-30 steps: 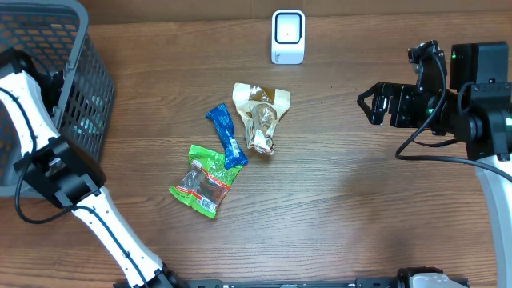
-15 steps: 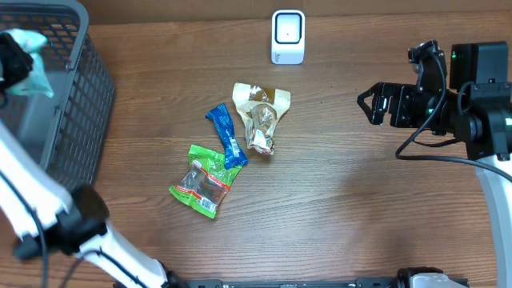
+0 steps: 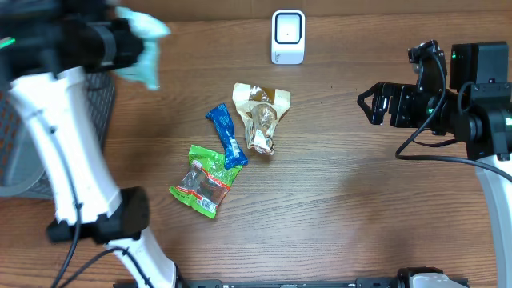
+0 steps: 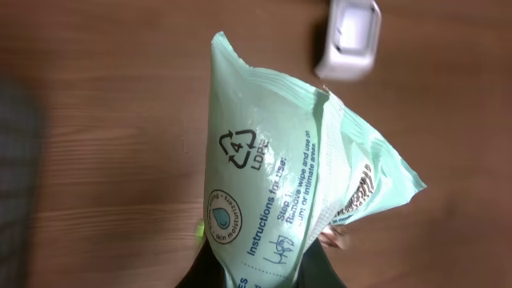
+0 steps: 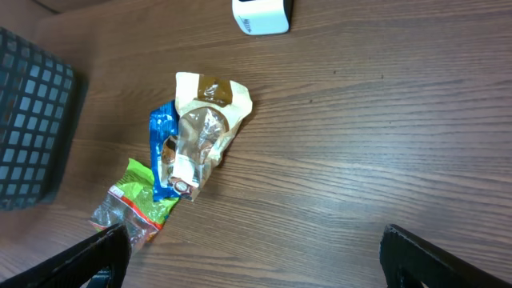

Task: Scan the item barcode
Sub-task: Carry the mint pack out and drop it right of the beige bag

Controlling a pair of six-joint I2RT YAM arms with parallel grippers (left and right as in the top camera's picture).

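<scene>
Your pale green wipes pack [image 3: 146,46] hangs in the air at the upper left of the overhead view. It is out past the basket [image 3: 99,102] and over the wood table [image 3: 336,208]. Your left pincer [image 3: 126,44] is squeezed shut on the pack's bottom end. In the left wrist view the pack [image 4: 288,176] sticks up from the fingers.

A second ago that arm was down by the basket. Half a second ago the pack was up over it. Now the pack has swung out toward the middle. So I'd say the pick is done and you are on the carry.

The white scanner [image 3: 288,36] sits at the top middle, well apart from the pack. I see a recycle sign and small words on the pack, but no barcode, so you may need to turn it.

The blue wrapper [image 3: 226,136], green packet [image 3: 204,180] and clear bag [image 3: 260,118] lie in the middle. Your right pincer [image 3: 372,106] waits wide open at the right, holding nothing.
</scene>
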